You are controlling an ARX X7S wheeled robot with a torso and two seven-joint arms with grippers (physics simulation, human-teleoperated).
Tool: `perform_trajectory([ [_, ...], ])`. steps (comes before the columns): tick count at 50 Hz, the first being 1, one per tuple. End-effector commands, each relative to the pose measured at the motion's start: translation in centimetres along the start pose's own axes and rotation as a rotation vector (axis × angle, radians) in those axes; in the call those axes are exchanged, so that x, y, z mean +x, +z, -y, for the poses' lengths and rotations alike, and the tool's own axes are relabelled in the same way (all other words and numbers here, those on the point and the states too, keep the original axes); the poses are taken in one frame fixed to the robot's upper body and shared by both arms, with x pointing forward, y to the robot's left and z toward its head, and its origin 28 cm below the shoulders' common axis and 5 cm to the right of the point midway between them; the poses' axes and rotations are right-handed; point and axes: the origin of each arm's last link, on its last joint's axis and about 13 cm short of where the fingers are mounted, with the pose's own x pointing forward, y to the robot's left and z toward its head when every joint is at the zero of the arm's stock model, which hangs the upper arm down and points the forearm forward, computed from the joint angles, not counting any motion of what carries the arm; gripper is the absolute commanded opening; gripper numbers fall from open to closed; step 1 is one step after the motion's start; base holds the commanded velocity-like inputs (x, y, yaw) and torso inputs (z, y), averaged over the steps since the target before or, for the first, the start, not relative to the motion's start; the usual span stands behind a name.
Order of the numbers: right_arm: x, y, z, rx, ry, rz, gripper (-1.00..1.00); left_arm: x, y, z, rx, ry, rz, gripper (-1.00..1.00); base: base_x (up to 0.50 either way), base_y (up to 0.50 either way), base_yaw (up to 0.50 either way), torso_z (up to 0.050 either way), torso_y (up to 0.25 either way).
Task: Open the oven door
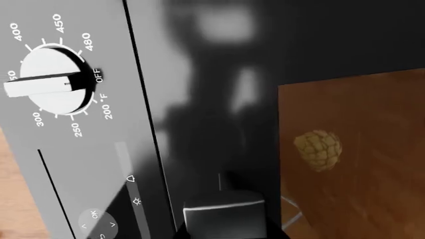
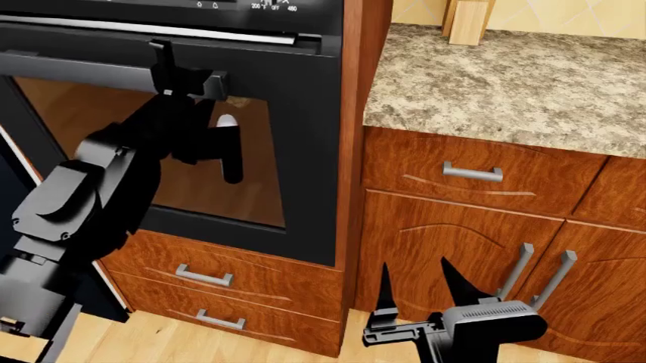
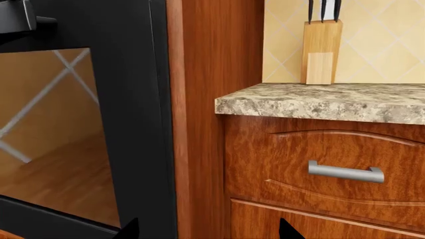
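Note:
The oven door [image 2: 308, 151] is black-framed with dark tinted glass and fills the left of the head view. Its long bar handle [image 2: 81, 69] runs along the top edge. My left gripper [image 2: 189, 72] is closed around that handle near its right end. In the left wrist view the handle [image 1: 222, 214] shows as a grey block between the fingers, with the door's dark glass [image 1: 212, 99] behind my left gripper [image 1: 226, 234]. My right gripper [image 2: 417, 283] hangs open and empty, low in front of the cabinets. In the right wrist view my right gripper [image 3: 209, 231] faces the wooden panel right of the oven.
A control panel with a white knob [image 1: 53, 82] sits above the door. Right of the oven, a granite counter [image 2: 504, 83] carries a knife block [image 2: 470, 19]. Wooden drawers with silver handles [image 2: 473, 172] lie under the counter, with more drawers [image 2: 202, 276] below the oven.

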Motion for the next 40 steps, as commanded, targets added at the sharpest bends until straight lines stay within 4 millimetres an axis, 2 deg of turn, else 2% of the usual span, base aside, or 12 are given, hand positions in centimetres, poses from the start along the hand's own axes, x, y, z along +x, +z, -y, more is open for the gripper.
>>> perform_trajectory([
  [1, 0.0, 0.0, 0.0, -0.001, 0.001, -0.003, 1.00, -1.3, -1.1, -3.6, 0.071, 0.209, -0.020, -1.00, 0.00, 0.00, 0.00, 0.000, 0.000],
  [26, 0.0, -0.1, -0.1, -0.004, 0.005, 0.001, 1.00, -2.6, -1.3, -4.0, 0.216, 0.286, 0.001, -1.00, 0.00, 0.00, 0.00, 0.002, 0.007],
  [36, 0.0, -0.2, -0.1, -0.006, 0.007, 0.001, 1.00, -4.0, -1.4, -3.5, 0.196, 0.312, -0.005, -1.00, 0.00, 0.00, 0.00, 0.002, 0.007],
  [40, 0.0, -0.2, -0.1, -0.009, 0.007, 0.000, 1.00, -4.2, -1.4, -3.1, 0.124, 0.324, -0.025, -1.00, 0.00, 0.00, 0.00, 0.002, 0.005],
])
